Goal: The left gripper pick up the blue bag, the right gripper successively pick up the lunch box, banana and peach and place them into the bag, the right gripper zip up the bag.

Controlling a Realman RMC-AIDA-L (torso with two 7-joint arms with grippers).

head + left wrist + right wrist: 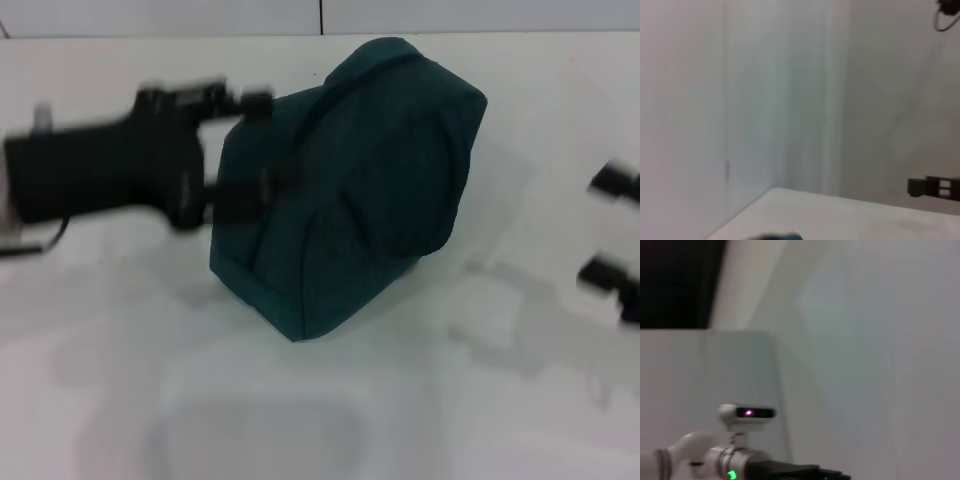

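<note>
Head view gives you the clearest read: the blue bag (345,185) sits on the white table (110,330) a little past the middle, leaning over, with its dark teal fabric facing you and its top seam running along the upper edge. Your left gripper (240,150) reaches in from the left side and is in the air above the bag's left flank, one finger near the upper corner and the other lower in the picture; the fingers look spread apart, blurred by motion, and they neither grip the cloth nor touch it. Your right gripper (612,230) shows at the right edge, well apart from the bag, with its two black fingers clearly separated and nothing between them. In front of the bag, close to the near edge of the table, you can make out a faint pale rounded rectangular outline, too washed out to identify. The lunch box, banana and peach cannot be picked out. The left wrist view shows mainly a pale wall and the table corner.
</note>
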